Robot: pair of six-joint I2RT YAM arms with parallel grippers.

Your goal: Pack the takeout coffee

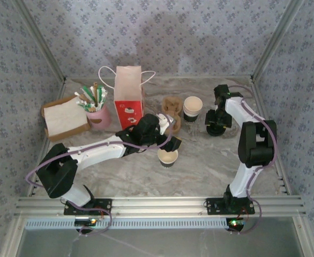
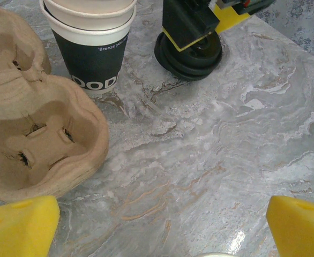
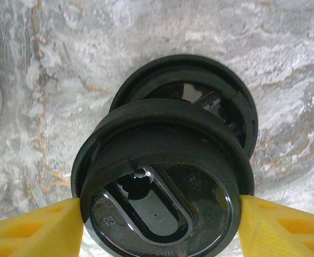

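A red paper bag (image 1: 129,101) stands upright at the back of the marble table (image 1: 210,171), left of centre, as a two-armed robot works on a takeout coffee order. In front of it, the left gripper (image 2: 159,227) hangs with its yellow fingers spread wide, holding nothing. It is poised close over an uncovered black paper cup (image 1: 167,157) that stands near mid-table, apart from the bag. Further right sit a brown cardboard carrier (image 2: 39,139) and a stack of black-sleeved cups (image 2: 92,48). At far right, the right gripper (image 3: 159,230) clamps a round black lid (image 3: 157,134) by its rim, both pads touching it. A second lid (image 3: 221,91) lies on the table directly beneath; whether the held lid has cleared it cannot be told. The job looks to be in its early stage: a lid is in hand, but the cup is open and outside the bag. Capping the cup and setting it in the bag appear yet to be done.
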